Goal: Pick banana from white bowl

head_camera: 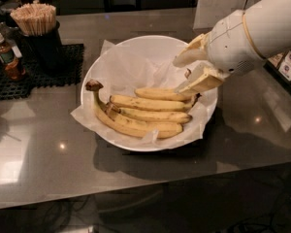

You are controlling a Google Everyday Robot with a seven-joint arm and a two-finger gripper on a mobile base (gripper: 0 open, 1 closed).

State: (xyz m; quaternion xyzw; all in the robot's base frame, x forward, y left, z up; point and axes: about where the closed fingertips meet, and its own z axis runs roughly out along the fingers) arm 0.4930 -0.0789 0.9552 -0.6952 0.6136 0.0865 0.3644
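The white bowl (pixel 136 47), lined with crinkled white paper, stands in the middle of the dark counter and holds several yellow bananas side by side. The banana (pixel 160 94) is the rearmost, nearly straight one; its right end shows between my two fingers. In front of it lie two more straight bananas (pixel 145 104) and a curved one with a big dark stem knob (pixel 93 85). My gripper (pixel 184 74) is open over the bowl's right rim, just above the banana's right end, holding nothing.
A black cup of wooden stir sticks (pixel 36 25) and a small brown bottle (pixel 7 57) stand on a black mat (pixel 63 69) at the back left. Small packets (pixel 288 64) lie at the right edge. The counter's front edge runs below the bowl.
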